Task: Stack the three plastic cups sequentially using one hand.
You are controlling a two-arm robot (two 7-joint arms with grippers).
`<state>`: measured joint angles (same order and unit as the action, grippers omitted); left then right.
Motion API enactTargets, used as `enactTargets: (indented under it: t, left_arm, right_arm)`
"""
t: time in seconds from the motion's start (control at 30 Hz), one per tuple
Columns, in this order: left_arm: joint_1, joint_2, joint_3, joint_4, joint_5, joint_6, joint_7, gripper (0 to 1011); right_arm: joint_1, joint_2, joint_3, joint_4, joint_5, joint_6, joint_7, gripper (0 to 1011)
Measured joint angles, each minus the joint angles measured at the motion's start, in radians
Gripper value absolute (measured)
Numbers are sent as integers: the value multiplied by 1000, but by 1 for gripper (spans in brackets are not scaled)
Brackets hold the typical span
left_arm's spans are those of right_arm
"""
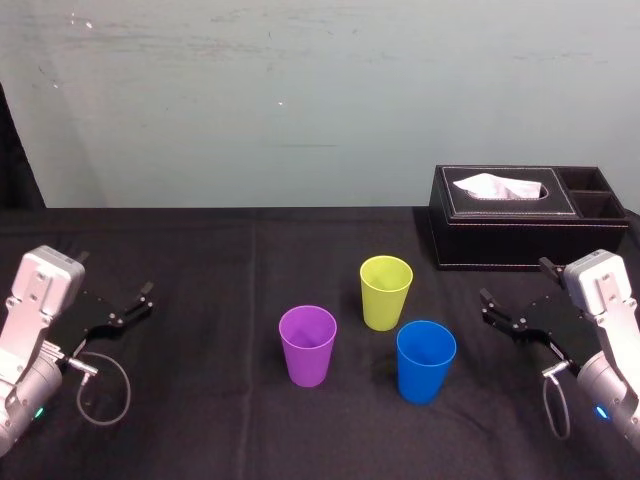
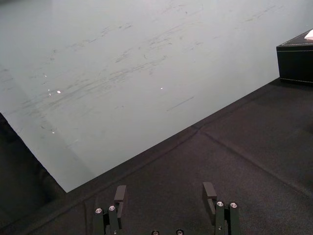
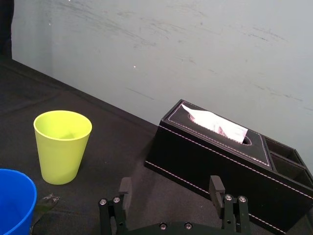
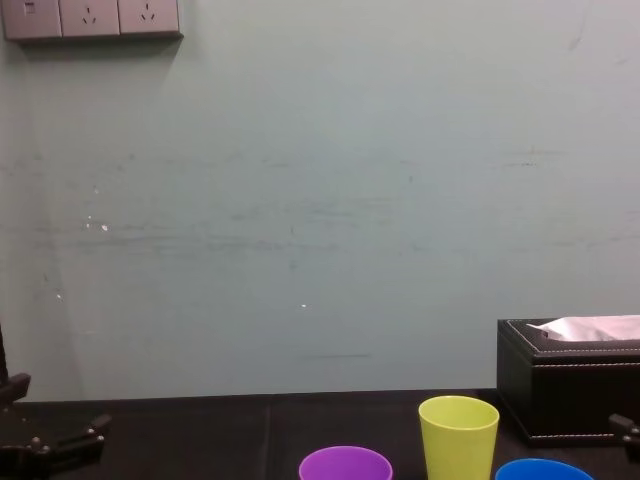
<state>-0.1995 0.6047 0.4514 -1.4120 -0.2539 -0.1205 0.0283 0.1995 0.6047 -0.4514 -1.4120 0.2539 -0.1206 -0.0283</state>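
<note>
Cups: purple cup (image 1: 307, 345), yellow-green cup (image 1: 386, 292), blue cup (image 1: 425, 361) upright, apart, middle of desk (image 1: 200, 400).
Left claw (image 2: 165, 195): spread, empty, far left.
Right claw (image 3: 171, 186): spread, empty, right of blue cup.
Tissue box (image 1: 510, 215): far right, back of desk.

A black-clothed surface (image 1: 200, 270) carries a purple cup (image 1: 307, 345), yellow-green cup (image 1: 385, 292) and blue cup (image 1: 425, 361), upright and apart; a black tissue box (image 1: 525, 218) sits back right.
</note>
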Motion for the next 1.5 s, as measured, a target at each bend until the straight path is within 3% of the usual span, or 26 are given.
enactTargets:
  t: [0.7, 0.9, 1.0, 1.27, 1.5]
  left_arm:
    - [0, 0, 0, 0, 0, 0, 0, 1000]
    - [0, 0, 0, 0, 0, 0, 0, 1000]
    - [0, 0, 0, 0, 0, 0, 0, 1000]
    - [0, 0, 0, 0, 0, 0, 0, 1000]
    - [0, 0, 0, 0, 0, 0, 0, 1000]
  right_arm:
    - [0, 0, 0, 0, 0, 0, 0, 1004]
    - [-11, -7, 12, -14, -2, -11, 17, 1004]
    - [-25, -8, 25, -37, 12, 8, 29, 1004]
    - [-77, 12, 72, -148, 77, 149, 53, 1004]
    - [-162, 67, 121, -301, 171, 367, 103, 1004]
